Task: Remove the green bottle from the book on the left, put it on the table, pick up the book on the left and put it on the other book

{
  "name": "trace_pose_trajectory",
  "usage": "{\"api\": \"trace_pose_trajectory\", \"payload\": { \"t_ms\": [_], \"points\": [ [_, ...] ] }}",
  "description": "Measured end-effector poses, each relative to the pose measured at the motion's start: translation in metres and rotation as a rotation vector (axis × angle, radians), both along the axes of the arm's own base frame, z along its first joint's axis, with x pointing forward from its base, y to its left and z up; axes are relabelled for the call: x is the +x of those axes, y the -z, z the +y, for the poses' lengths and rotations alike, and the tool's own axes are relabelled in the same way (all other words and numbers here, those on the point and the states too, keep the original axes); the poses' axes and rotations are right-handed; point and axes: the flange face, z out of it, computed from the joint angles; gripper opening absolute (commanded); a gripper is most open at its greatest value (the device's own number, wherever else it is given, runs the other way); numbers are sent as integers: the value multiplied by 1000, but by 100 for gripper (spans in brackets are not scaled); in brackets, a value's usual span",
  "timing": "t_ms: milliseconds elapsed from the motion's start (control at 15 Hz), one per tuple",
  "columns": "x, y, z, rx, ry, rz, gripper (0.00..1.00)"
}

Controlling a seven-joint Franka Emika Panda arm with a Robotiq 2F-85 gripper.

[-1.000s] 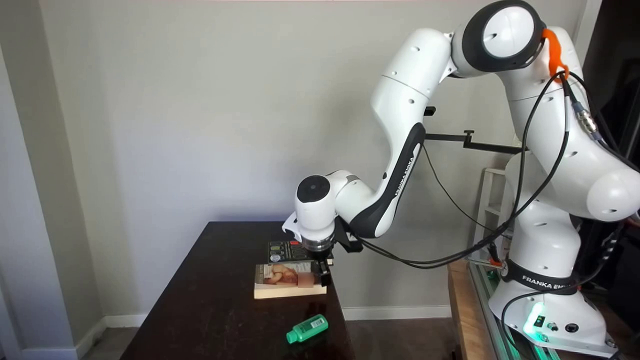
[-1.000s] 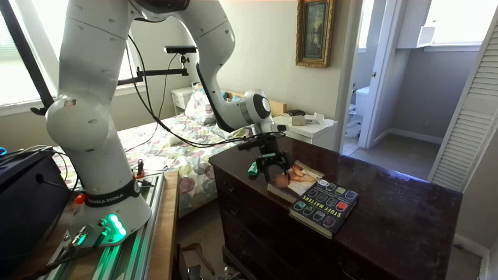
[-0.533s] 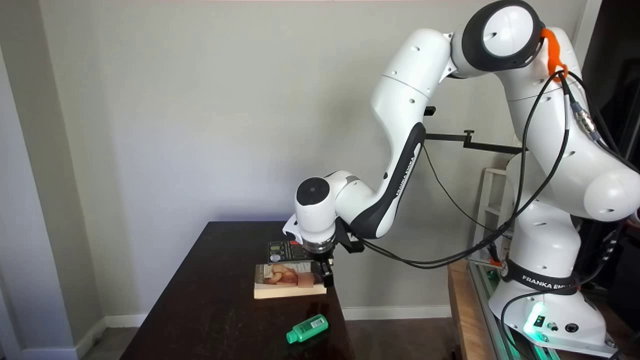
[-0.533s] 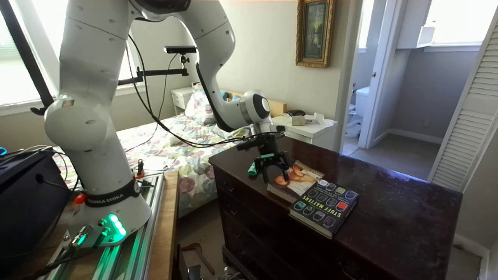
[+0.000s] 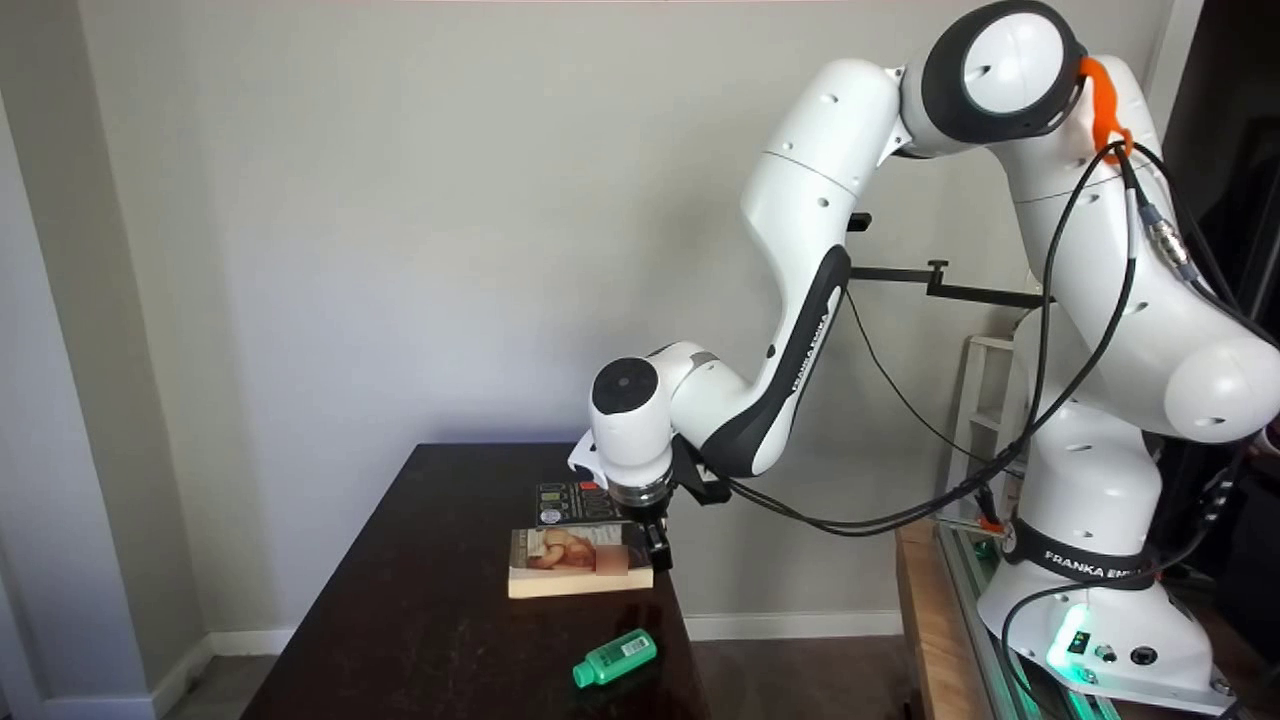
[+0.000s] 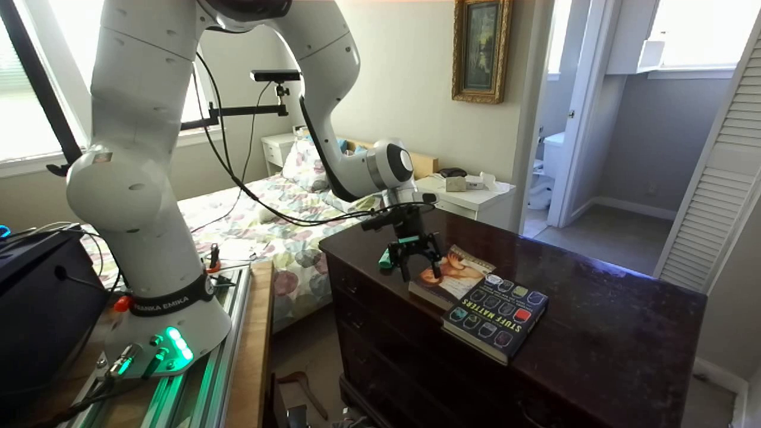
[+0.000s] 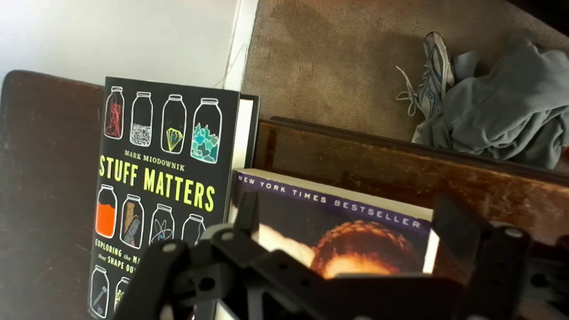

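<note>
window [image 6: 77, 35] blown white | dresser top [image 6: 594, 321]: bluish edge glare | wrist view: end effector [image 7: 348, 218] dark, soft-focused

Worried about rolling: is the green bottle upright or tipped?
Tipped: in an exterior view, the green bottle lies on its side on the table.

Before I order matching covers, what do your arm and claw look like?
The arm is white and rounded, with black trim and white FRANKA EMIKA lettering on black. An orange strap high on it holds black cables. The claw is black and angular, with two jointed fingers and round grey pivots.
</note>
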Motion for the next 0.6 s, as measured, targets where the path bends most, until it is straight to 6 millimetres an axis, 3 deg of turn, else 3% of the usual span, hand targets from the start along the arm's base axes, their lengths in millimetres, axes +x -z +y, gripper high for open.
{"api": "trace_pose_trajectory", "payload": {
  "t_ms": [600],
  "points": [
    [0,1,-4,2,8,3,100]
  ]
}}
